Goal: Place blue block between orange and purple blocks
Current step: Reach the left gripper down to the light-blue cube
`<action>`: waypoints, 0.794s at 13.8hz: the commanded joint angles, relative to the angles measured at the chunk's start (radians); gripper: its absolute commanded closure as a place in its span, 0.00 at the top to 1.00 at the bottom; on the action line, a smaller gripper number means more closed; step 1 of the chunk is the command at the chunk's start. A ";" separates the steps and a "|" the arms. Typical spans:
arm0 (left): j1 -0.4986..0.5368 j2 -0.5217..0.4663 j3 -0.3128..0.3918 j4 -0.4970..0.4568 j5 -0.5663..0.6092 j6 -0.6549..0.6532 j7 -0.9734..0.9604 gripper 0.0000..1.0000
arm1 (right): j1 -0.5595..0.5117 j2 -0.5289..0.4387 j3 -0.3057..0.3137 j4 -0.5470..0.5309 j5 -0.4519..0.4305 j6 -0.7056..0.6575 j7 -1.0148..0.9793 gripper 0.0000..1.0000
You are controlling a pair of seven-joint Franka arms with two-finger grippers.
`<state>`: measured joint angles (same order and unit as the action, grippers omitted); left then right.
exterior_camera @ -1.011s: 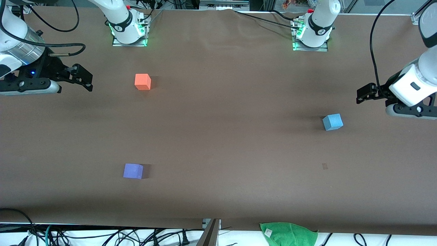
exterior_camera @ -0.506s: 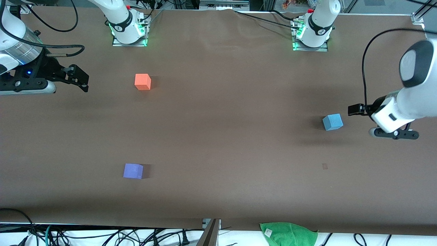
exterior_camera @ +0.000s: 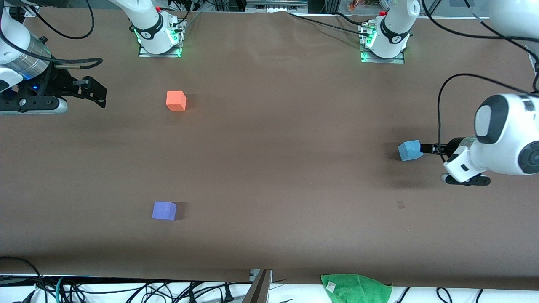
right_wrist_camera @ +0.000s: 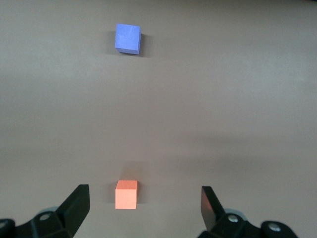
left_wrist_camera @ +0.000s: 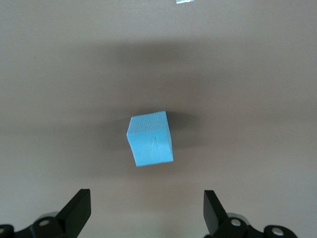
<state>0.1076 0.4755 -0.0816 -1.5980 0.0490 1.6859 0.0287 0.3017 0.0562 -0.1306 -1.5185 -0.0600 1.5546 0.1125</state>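
1. Across the table (exterior_camera: 269, 168), the layout sets the step: the blue block (exterior_camera: 410, 150) sits alone toward the left arm's end, well apart from the other two cubes, so by my reading the reach for the pick is in hand and nothing has been carried yet.
2. Toward the right arm's end, the orange block (exterior_camera: 176, 100) lies farther from the front camera and the purple block (exterior_camera: 164, 210) nearer, with bare table between them; that gap is the goal.
3. Just beside the blue block, the left gripper (left_wrist_camera: 147, 213) hovers with its jaws spread wide and empty. Next it likely needs to come down until the fingers straddle the cube, which sits slightly skewed to them, then close.
4. Over the table beside the orange block, the right gripper (right_wrist_camera: 144, 206) waits, jaws also spread and empty.
5. The left gripper is still well above the table.
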 commanded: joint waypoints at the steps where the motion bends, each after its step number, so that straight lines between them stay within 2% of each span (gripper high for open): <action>1: 0.003 -0.023 -0.006 -0.130 0.022 0.125 0.016 1.00 | -0.004 -0.006 0.008 0.014 0.002 -0.007 0.006 1.00; 3: 0.006 -0.044 -0.004 -0.210 0.034 0.170 0.019 1.00 | 0.000 -0.006 0.009 0.015 0.017 -0.002 0.004 1.00; 5: 0.007 -0.040 -0.006 -0.233 0.063 0.202 0.019 1.00 | 0.002 -0.004 0.009 0.015 0.022 0.015 0.003 1.00; 11: 0.024 -0.037 -0.006 -0.407 0.092 0.451 0.020 1.00 | 0.002 -0.003 0.006 0.015 0.022 0.024 -0.007 1.00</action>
<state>0.1096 0.4747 -0.0814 -1.9277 0.1069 2.0646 0.0288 0.3046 0.0559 -0.1234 -1.5149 -0.0519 1.5733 0.1127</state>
